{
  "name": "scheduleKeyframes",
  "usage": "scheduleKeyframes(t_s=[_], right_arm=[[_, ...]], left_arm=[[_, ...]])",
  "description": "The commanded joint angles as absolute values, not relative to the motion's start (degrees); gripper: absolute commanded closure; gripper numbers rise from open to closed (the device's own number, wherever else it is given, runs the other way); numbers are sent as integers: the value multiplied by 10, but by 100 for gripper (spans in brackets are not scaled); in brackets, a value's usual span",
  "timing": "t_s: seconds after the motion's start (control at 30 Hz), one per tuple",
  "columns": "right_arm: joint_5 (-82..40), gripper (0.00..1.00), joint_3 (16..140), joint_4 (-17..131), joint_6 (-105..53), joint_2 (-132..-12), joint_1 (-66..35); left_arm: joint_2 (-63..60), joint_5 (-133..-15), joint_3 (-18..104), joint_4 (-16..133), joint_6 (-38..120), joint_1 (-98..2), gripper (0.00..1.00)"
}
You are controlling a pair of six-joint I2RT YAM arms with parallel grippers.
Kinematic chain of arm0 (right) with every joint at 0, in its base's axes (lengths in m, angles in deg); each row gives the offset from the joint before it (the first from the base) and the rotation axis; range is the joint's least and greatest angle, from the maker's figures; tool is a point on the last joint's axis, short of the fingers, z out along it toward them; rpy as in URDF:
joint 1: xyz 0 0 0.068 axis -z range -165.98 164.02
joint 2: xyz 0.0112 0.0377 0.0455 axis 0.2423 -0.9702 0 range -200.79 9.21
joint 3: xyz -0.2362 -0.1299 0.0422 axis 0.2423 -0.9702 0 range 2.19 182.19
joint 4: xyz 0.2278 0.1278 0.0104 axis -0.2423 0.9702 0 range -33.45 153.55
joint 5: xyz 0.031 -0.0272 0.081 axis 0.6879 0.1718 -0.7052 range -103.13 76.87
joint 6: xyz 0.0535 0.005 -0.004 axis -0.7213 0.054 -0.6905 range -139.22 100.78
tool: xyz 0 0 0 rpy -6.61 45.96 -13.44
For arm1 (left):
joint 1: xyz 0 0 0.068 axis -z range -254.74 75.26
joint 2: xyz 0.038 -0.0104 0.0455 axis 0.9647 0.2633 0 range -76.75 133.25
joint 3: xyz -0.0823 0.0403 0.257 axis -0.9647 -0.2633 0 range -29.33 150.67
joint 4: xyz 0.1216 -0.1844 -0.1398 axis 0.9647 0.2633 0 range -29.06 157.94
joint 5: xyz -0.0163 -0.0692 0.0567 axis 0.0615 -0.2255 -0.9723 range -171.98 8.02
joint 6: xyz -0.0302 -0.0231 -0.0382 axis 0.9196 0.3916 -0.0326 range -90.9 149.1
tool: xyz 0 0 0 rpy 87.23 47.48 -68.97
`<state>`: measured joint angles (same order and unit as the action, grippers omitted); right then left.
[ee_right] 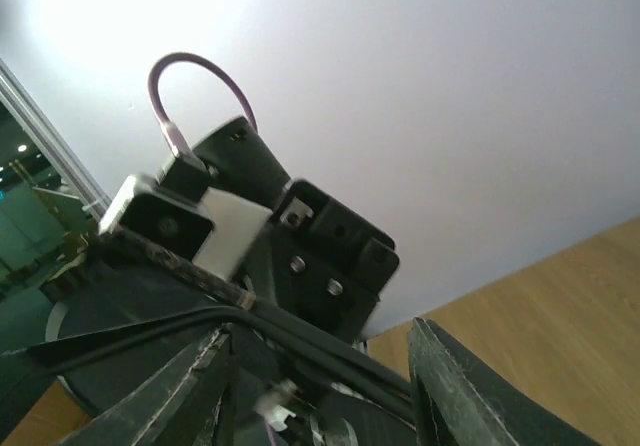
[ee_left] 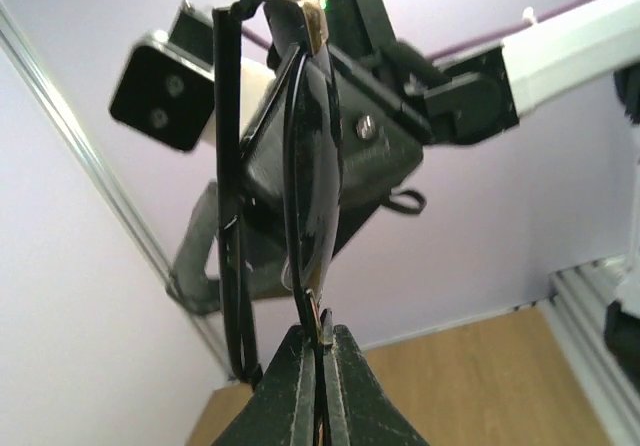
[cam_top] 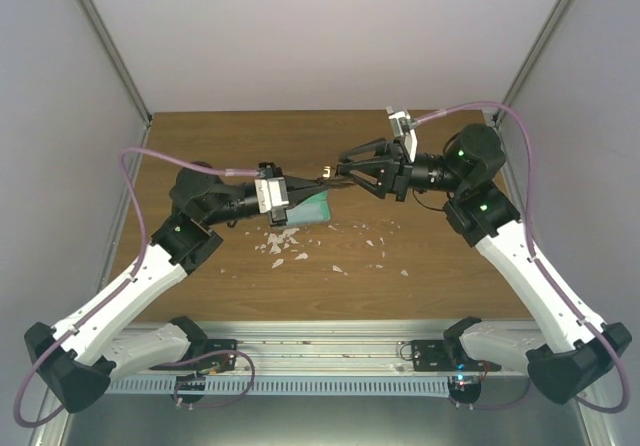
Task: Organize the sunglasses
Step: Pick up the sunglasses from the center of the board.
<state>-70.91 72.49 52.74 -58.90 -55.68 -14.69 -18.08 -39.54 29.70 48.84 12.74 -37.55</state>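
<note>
Left claw (ee_left: 320, 344) clamps the sunglasses (ee_left: 308, 166) — right claw (ee_right: 322, 334) open, fingers either side

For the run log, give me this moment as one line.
left gripper: shut on sunglasses, held aloft | right gripper: open, fingers either side of the frame arm | sunglasses: not yet put down

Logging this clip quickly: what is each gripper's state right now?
Left gripper: closed on the sunglasses.
Right gripper: open.
</note>
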Motion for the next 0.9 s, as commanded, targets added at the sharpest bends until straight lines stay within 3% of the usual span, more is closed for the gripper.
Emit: scheduleKeyframes(t_s=[0.0, 0.17, 0.53, 0.87], right_arm=[[-720, 53, 764, 546, -564, -550, -153], [-642, 52, 768, 599, -503, -519, -153], [-170, 46, 697, 747, -492, -491, -152], [-138, 44, 600, 771, -536, -501, -148]], left_arm=[[-168, -437, 313, 508, -43, -377, 100], [-165, -465, 311, 530, -156, -377, 100], [-119, -695, 289, 601, -266, -374, 100], [-50, -928, 241, 701, -276, -333, 100]])
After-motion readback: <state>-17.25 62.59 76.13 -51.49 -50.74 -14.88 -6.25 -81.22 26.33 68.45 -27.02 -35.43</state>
